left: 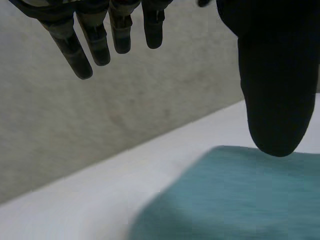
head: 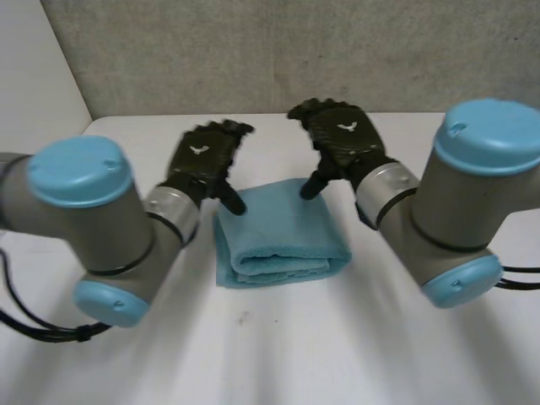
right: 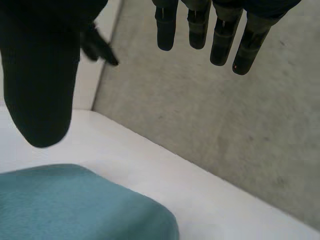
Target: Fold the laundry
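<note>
While the folded blue towel (head: 274, 232) lies on the white table (head: 295, 354), the left hand (head: 202, 160) and right hand (head: 342, 135) hover over its 2 far corners, fingers straight and holding nothing, where a low thumb could likely snag and unfold the stacked layers.

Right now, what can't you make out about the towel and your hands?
Head view: the towel's far edge, partly covered by the left hand and right hand.
Head view: its layer count, blurred along the near edge.
Wrist views: most of the towel, cut off by the picture edge.
</note>
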